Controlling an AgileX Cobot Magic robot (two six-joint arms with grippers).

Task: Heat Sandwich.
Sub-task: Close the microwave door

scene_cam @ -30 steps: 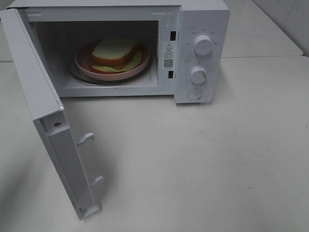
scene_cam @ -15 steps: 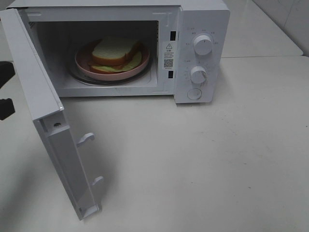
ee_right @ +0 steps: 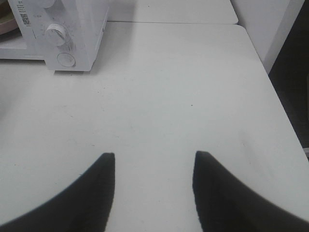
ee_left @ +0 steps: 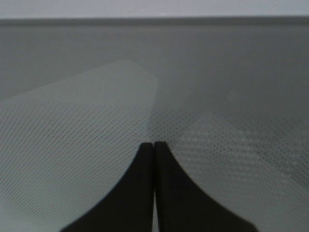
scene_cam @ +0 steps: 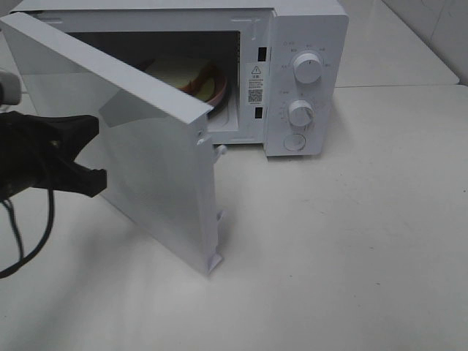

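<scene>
Seen from high up, the sandwich [scene_cam: 181, 71] lies inside the microwave [scene_cam: 307, 44] on a pink plate [scene_cam: 218, 89], mostly hidden by the half-swung door [scene_cam: 146, 161]. The high view and the left wrist view show the left end effector [ee_left: 154, 147] clenched on nothing, seemingly touching the door's mesh window. The right wrist view alone shows the right end effector [ee_right: 153, 162] released above the bare counter [ee_right: 169, 96].

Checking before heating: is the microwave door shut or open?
Partly open: the door stands angled off the microwave front, the sandwich showing past its top edge.
</scene>
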